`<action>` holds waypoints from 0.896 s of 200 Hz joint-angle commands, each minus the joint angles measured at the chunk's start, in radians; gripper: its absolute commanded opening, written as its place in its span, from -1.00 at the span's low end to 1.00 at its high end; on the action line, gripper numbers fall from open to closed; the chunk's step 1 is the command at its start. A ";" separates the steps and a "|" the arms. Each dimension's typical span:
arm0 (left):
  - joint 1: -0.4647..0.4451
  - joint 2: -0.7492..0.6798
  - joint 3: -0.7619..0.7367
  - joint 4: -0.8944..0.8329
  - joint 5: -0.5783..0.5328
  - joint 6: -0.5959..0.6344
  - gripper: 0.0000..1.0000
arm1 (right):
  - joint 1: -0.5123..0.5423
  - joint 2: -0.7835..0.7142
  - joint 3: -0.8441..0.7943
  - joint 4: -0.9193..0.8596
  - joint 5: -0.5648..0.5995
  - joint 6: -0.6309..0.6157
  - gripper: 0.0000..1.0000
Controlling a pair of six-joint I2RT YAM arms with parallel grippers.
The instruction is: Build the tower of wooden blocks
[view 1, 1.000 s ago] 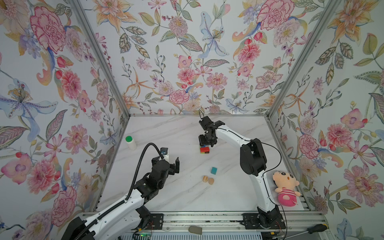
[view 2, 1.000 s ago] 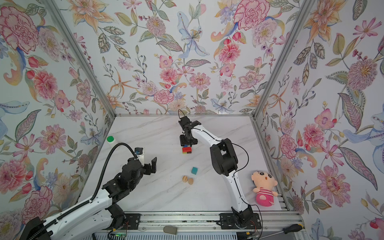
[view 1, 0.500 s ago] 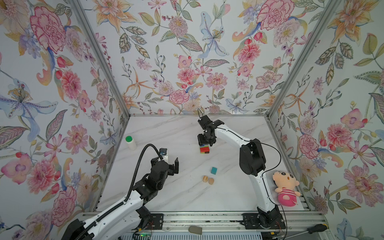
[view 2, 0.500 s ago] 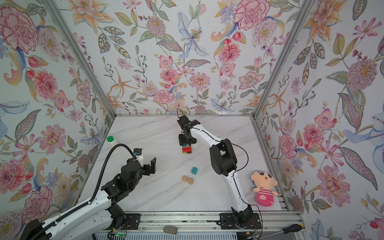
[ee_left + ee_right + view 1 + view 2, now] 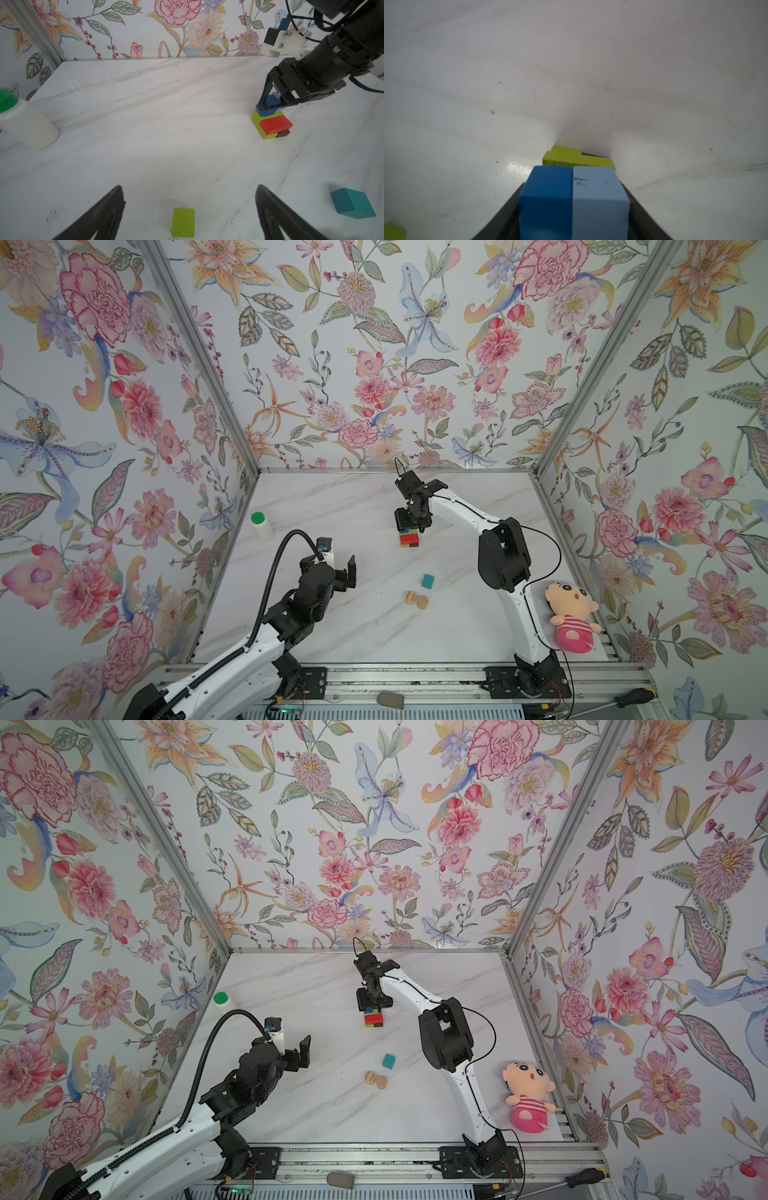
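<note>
Top views: a marble counter [image 5: 332, 497] is shown, boxed in by floral walls [image 5: 374, 344] on three sides.
R tool [image 5: 409, 524]: pointed down over the tower [image 5: 409, 540], which is placed mid-counter toward the back wall.
R tool state: clenched on the two blue blocks [image 5: 571, 197], one dark and one light, side by side; in the right wrist view each outer face is met by one of the fingers [image 5: 500, 220].
Blue blocks, seat: set on top of the tower [image 5: 272, 124], as seen in the left wrist view.
Tower layers: a red block [image 5: 275, 124] is laid over a dark brown block [image 5: 283, 134]; yellow-green pieces [image 5: 257, 124] are stacked alongside and under the blue pair.
L tool [image 5: 336, 572]: released, jaws spread wide, nothing held; hung over the front-left of the counter, well apart from the tower.
Yellow-green block [image 5: 183, 222]: laid flat on the counter, seen btwn the L tool's spread fingers; no contact is seen.
Teal block [image 5: 428, 581]: left alone on the counter, nearer the front than the tower.
Tan rounded pieces [image 5: 416, 600]: two, side by side, just in front of the teal block.
Bottle [image 5: 262, 524]: white w/ green cap, stood upright by the left wall.
Plush doll [image 5: 571, 622]: laid at the counter's right edge, beside the R arm.
</note>
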 commanded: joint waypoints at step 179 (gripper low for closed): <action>0.016 -0.044 0.021 -0.032 0.061 -0.032 0.98 | 0.014 -0.302 -0.184 -0.023 0.095 0.026 0.64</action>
